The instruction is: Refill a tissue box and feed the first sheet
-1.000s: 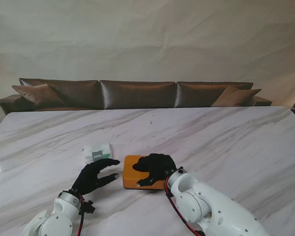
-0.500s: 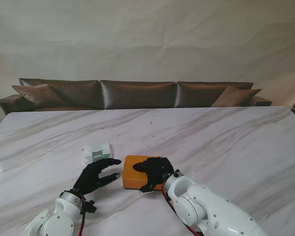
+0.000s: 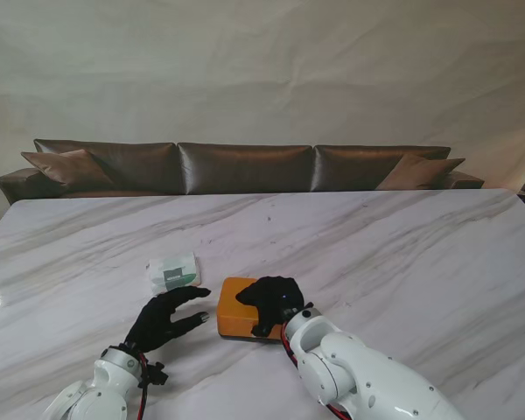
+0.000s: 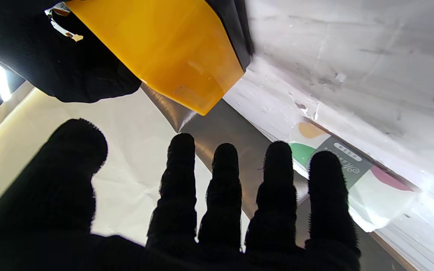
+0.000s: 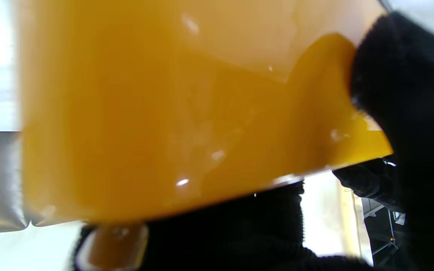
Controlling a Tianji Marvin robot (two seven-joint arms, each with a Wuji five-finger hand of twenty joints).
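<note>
The orange tissue box lies on the marble table close in front of me. My right hand rests on its right part, fingers curled over the near side, shut on it. In the right wrist view the box fills the frame, with a gloved finger pressed on its edge. My left hand is open just left of the box, fingers spread and touching nothing. The white and green tissue pack lies flat, farther from me than the left hand. The left wrist view shows the box and the pack.
A brown leather sofa runs along the table's far edge. The marble top stretches wide to the right and far side of the box.
My right arm has drawn nearer to me and leftward, its hand settling lower over the box. The box has shifted slightly left. The left hand has barely moved.
</note>
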